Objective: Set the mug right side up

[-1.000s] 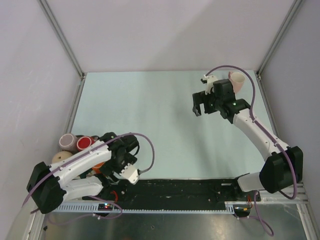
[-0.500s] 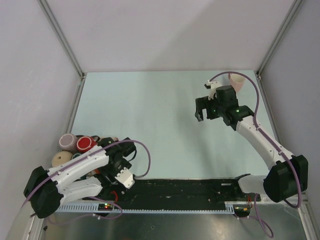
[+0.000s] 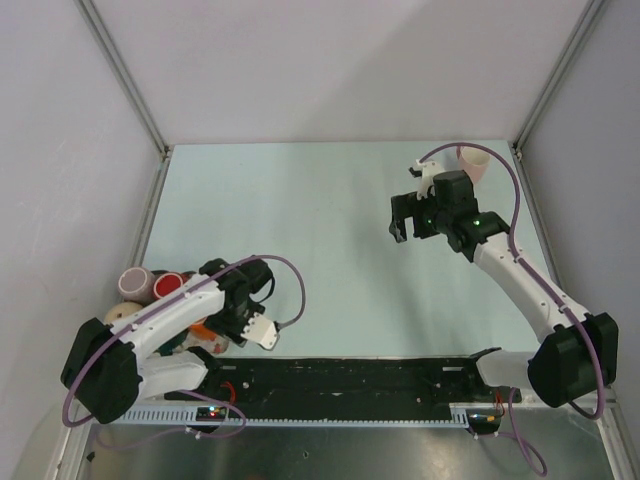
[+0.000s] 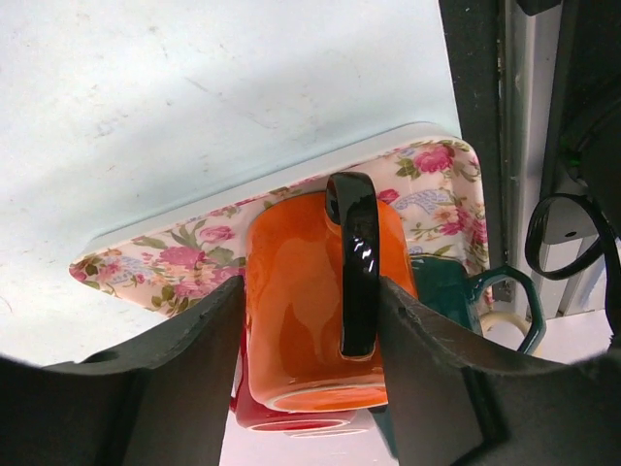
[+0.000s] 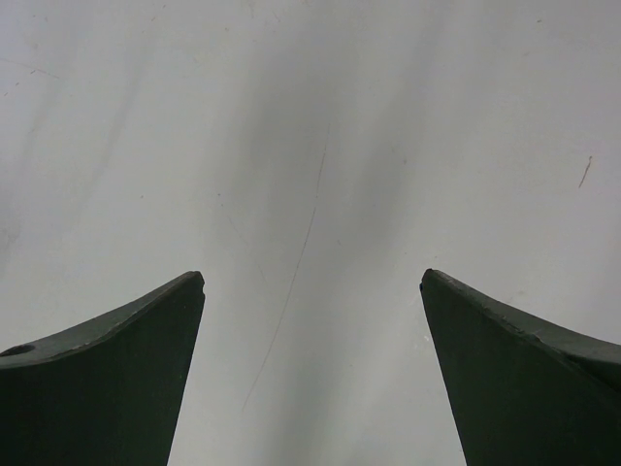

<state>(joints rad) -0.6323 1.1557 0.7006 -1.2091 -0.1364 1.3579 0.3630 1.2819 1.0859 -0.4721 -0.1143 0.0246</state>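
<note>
Mug (image 4: 301, 311) — orange, on the floral tray (image 4: 194, 257) — lies framed by the parted left pincer (image 4: 310, 286); right pincer (image 5: 312, 277) gapes over open worktop (image 5: 310, 116).

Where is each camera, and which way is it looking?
Top: above, behind the arms, looking down at the table; both arms show.
Left wrist: on left arm, facing orange mug between left claw fingers.
Right wrist: on right arm, facing the table; right claw fingers show.
Shared: top and right wrist both show right claw.

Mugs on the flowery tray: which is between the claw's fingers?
The orange mug with the black handle. It sits between the fingers of the left claw; the green mug is to one side, the red mug mostly hidden behind it.
</note>
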